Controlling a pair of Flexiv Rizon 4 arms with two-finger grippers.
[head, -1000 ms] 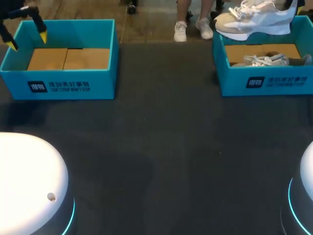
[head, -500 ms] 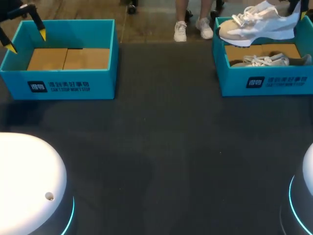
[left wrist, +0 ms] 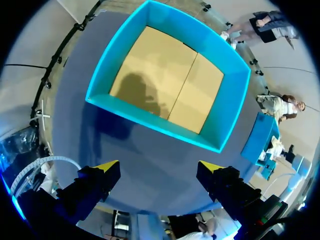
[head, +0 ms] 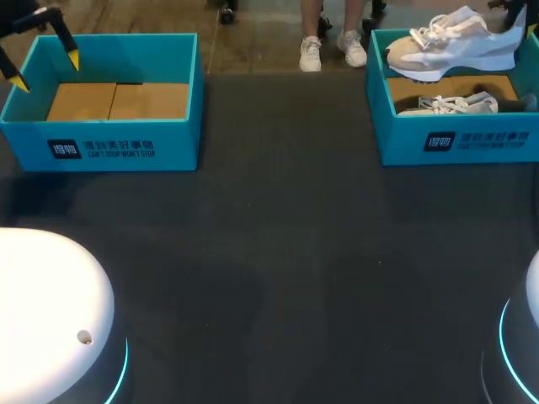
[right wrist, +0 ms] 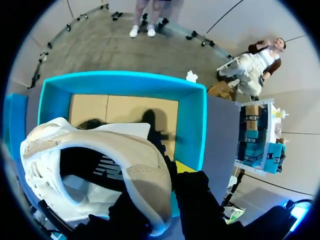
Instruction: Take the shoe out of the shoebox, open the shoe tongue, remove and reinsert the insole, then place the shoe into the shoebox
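Lifted shoe (head: 459, 46) shifted right over shoebox (head: 472, 139), right hand (right wrist: 161, 187) gripping heel

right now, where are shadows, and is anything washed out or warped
Left wrist view: a dark shadow lies on the left box floor, walls bowed. Right wrist view: shoe looms large, shadow on the right box floor. Head view: arm base washed out white.
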